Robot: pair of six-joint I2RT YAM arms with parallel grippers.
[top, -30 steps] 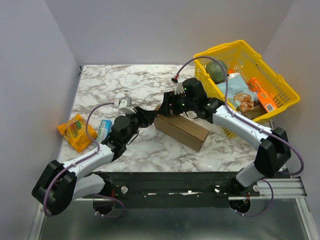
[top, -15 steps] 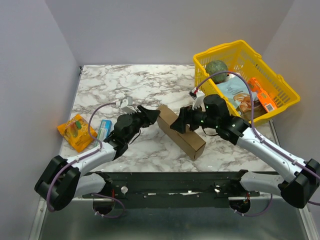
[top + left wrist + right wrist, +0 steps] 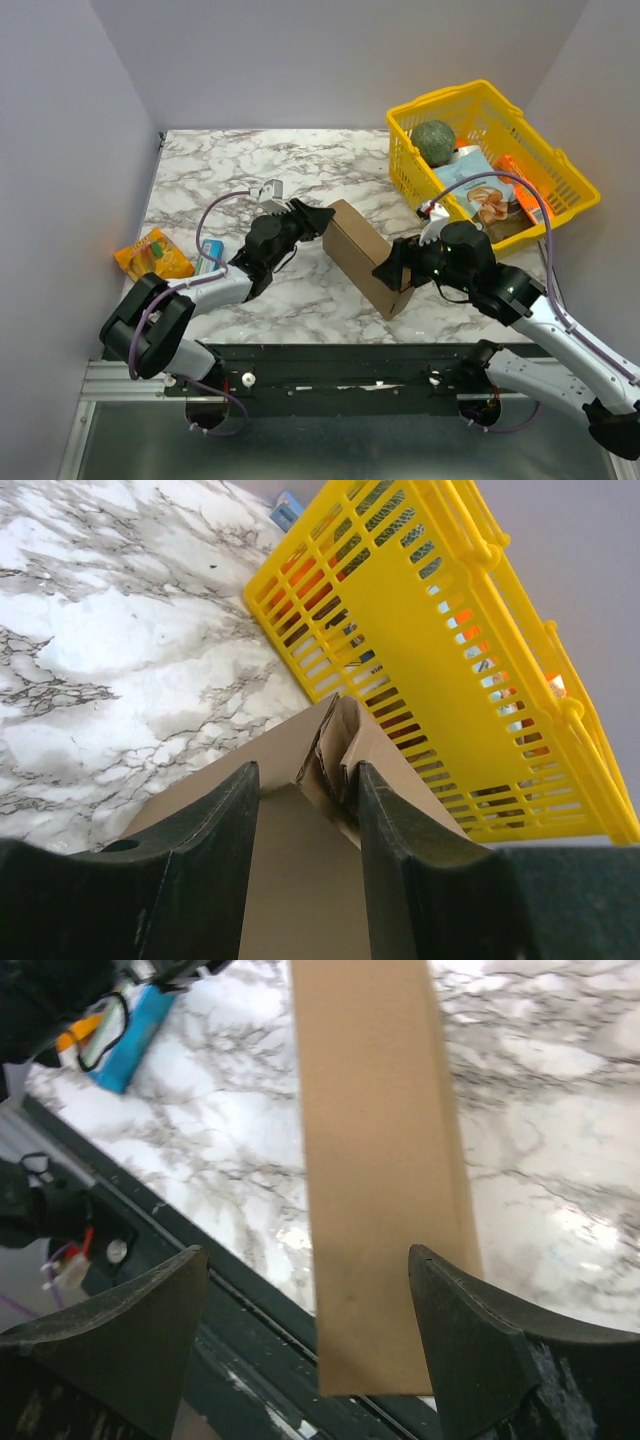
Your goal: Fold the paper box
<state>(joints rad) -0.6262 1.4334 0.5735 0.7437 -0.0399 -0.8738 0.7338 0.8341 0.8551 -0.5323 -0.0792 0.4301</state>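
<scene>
Left gripper [image 3: 318,218] straddles the far end of the box [image 3: 362,252] lying on the table [image 3: 250,170] (pinching or not, I cannot tell), arm stretched low; right gripper [image 3: 390,272] gapes wide at its near end.

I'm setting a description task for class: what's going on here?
Two robot arms are working on the paper box, which lies folded up on the marble table. The left pincer straddles a folded flap at its far end; a grip is unclear. The right pincer hangs open over the near end.
</scene>
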